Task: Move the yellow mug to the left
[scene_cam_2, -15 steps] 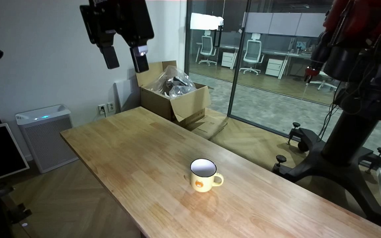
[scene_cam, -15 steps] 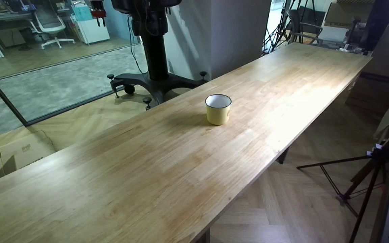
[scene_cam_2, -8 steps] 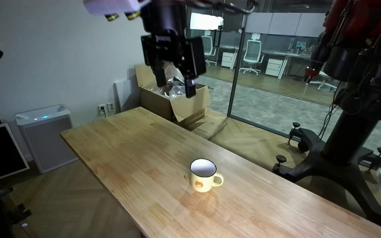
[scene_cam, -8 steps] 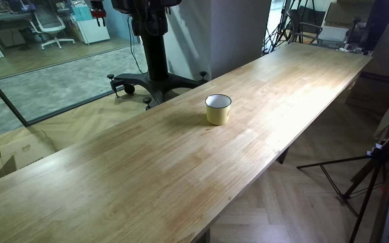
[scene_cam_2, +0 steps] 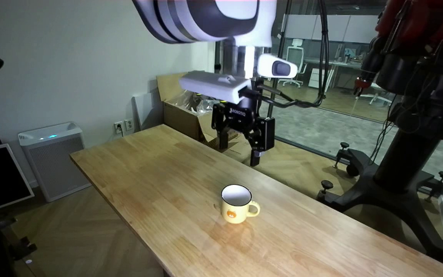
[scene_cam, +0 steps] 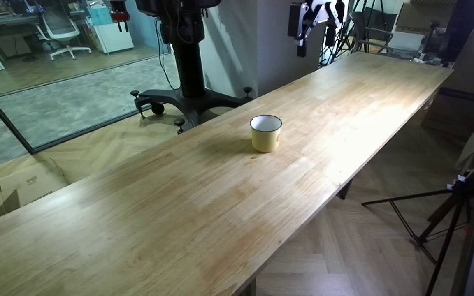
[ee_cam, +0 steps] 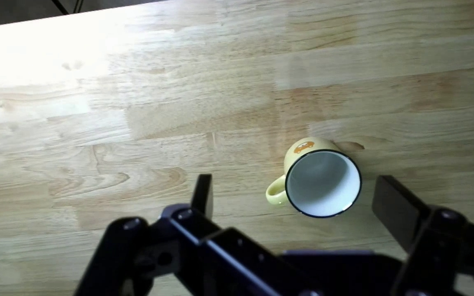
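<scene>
The yellow mug (scene_cam: 265, 142) stands upright on the wooden table (scene_cam: 204, 205). It also shows in an exterior view (scene_cam_2: 240, 211), with its handle and an orange picture visible. My black gripper (scene_cam_2: 240, 154) is open and empty, pointing down, above the table and higher than the mug. It also shows at the top of an exterior view (scene_cam: 316, 46). In the wrist view the mug (ee_cam: 323, 185) appears between the two spread fingers of the gripper (ee_cam: 294, 187), nearer the right finger, below them and not touched. Its handle points to the left finger.
A black robot stand (scene_cam_2: 402, 161) stands on the floor beside the table's long edge. An open cardboard box (scene_cam_2: 183, 117) with plastic wrap is past the table's end. A tripod (scene_cam: 447, 222) stands off the opposite long edge.
My gripper has come down and to the right in an exterior view, closer to the mug. It has entered at the top of an exterior view. The mug has not moved.
</scene>
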`<act>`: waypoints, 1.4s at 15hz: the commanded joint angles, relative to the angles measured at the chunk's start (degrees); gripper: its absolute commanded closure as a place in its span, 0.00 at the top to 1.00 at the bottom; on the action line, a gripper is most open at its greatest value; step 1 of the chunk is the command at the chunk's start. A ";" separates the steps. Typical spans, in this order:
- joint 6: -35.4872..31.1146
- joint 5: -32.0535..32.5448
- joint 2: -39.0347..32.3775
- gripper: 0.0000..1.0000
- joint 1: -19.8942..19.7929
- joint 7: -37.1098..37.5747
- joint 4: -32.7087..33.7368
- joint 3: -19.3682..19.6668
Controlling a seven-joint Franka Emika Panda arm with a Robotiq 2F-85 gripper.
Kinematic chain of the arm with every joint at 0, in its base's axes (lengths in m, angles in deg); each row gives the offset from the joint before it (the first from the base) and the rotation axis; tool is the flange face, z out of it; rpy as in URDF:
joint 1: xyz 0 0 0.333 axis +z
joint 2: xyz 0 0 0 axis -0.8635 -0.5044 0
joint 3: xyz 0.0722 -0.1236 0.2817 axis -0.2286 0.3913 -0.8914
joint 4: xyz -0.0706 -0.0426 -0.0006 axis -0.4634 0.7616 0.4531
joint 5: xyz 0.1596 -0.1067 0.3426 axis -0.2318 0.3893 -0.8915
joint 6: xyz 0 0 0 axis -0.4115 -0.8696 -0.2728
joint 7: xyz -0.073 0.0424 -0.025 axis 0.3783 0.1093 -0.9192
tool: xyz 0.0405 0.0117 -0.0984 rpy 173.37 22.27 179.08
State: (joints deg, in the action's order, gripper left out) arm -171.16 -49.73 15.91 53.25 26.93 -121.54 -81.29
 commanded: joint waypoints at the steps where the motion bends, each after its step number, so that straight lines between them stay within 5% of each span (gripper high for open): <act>1: 0.32 0.25 -1.19 1.00 -0.27 0.19 1.19 -0.25; 4: -0.34 1.80 -1.99 1.00 0.19 2.52 1.79 0.23; 16: 3.74 3.37 -28.63 1.00 2.50 -3.13 20.10 -3.82; 17: 1.77 2.14 -24.73 1.00 1.44 -2.99 14.87 -3.64; 21: 1.29 2.05 -26.41 1.00 1.67 -3.00 15.63 -3.70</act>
State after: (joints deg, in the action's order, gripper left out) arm -169.97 -47.70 -10.44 54.96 23.91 -106.02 -84.93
